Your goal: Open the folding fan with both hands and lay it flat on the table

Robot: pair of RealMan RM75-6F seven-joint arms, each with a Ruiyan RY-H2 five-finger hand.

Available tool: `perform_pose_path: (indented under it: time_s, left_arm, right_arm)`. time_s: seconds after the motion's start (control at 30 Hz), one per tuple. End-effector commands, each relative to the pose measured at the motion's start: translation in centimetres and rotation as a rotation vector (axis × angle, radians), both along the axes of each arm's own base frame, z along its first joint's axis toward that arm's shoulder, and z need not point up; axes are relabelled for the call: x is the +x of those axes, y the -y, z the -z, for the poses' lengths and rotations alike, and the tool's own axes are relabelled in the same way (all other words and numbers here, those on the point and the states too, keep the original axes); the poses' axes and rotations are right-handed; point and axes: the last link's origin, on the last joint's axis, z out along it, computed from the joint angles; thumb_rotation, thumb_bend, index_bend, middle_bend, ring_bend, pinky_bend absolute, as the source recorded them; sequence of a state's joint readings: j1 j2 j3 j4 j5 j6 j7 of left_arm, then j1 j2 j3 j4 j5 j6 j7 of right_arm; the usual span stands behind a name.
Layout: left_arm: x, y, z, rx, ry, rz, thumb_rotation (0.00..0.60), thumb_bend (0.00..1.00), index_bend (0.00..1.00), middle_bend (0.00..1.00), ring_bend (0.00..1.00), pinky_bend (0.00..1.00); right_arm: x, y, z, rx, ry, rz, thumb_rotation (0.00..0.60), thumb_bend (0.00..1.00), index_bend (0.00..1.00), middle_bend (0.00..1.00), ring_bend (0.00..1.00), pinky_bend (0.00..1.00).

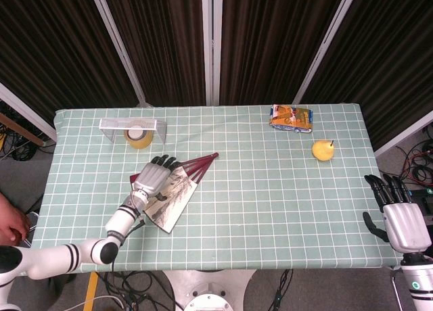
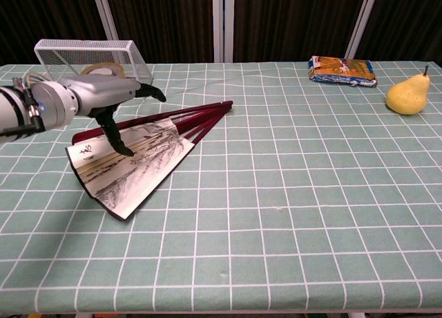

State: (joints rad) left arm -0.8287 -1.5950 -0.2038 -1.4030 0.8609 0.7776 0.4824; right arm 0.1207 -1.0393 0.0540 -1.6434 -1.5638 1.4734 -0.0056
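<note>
Left hand (image 2: 103,97) presses, fingers spread, on the part-open fan (image 2: 135,162); its light, fragile paper favours gripping the stiff ribs.

Bright, even light from overhead; soft faint shadows on the table (image 1: 284,189). Both views sharp, the dark curtains (image 1: 270,40) swallowing detail behind.
</note>
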Motion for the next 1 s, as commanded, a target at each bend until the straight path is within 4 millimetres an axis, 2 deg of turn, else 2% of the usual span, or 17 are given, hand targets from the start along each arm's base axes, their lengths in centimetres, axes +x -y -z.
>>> perform_pose_path:
  time_s: [0.03,0.17,0.4,0.53,1.0]
  left_arm:
    - [2.4,-2.3,-1.4,-0.081,0.196,-0.126,0.600,0.11,0.10,0.11,0.05,0.18]
    - [3.3,-4.2,-0.2,-0.134,0.217,-0.187,0.600,0.18,0.10,0.12,0.06,0.20]
    - [3.9,-6.3,1.8,-0.171,0.212,-0.277,0.600,0.22,0.11,0.15,0.09,0.22]
    - [3.6,-6.5,2.3,-0.182,0.199,-0.307,0.600,0.22,0.15,0.20,0.15,0.26]
    - [4.2,-6.1,3.3,-0.225,0.210,-0.350,0.600,0.26,0.22,0.28,0.23,0.34]
  right_arm:
    - [-0.1,0.0,-0.1,0.000,-0.003,0.001,0.600,0.32,0.06,0.10,0.00,0.00]
    - [-0.2,0.0,-0.3,-0.006,-0.007,0.008,0.600,0.32,0.06,0.10,0.00,0.00]
    - [-0.8,0.1,-0.4,-0.006,-0.006,0.032,0.600,0.32,0.06,0.10,0.00,0.00]
    - [-1.0,0.1,-0.5,-0.010,-0.007,0.040,0.600,0.32,0.06,0.10,0.00,0.00]
    - [-1.1,0.1,-0.4,-0.009,-0.005,0.052,0.600,0.32,0.06,0.10,0.00,0.00]
